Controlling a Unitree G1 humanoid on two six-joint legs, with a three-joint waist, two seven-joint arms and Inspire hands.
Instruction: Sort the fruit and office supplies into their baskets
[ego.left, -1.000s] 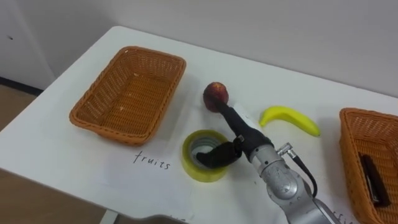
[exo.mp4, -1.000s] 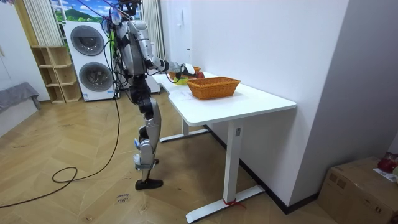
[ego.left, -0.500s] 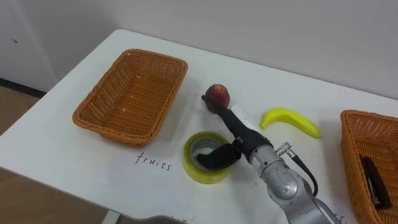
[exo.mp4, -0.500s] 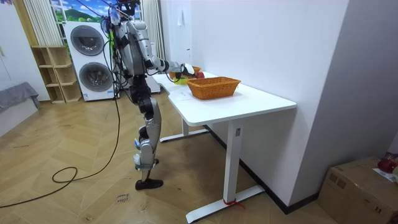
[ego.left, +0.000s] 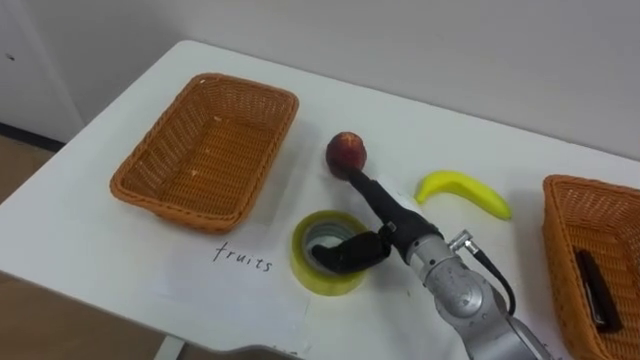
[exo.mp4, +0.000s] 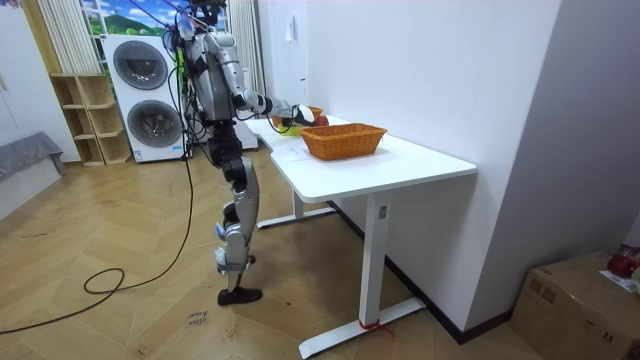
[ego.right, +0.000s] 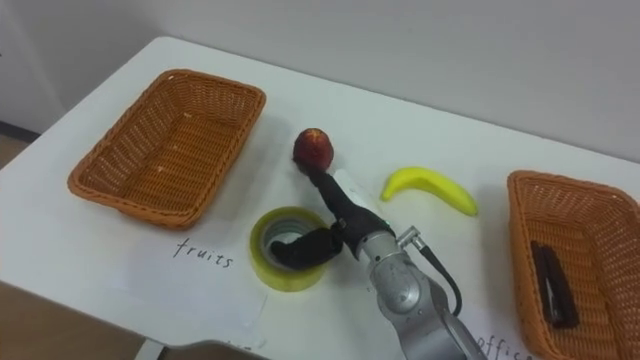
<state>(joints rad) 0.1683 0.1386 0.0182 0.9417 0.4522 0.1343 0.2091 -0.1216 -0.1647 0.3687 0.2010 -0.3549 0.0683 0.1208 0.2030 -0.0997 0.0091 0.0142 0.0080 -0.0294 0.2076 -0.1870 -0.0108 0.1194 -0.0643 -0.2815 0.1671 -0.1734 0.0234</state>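
White desk (exo.mp4: 400, 165), herringbone wood floor (exo.mp4: 120, 320)

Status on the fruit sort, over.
Right hand open, fingertips at the peach, thumb over the tape roll. Peach and banana on the table, outside the fruits basket. Tape roll crowds the grasp.

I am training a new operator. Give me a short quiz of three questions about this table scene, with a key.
1. True or false: the yellow banana lies inside the left woven wicker basket.
2. The robot's right hand is over which thing? A) yellow tape roll B) right woven wicker basket C) yellow banana
3. What lies in the right woven wicker basket?
Key: 1 false, the banana lies on the white table; 2 A; 3 a dark, long object.
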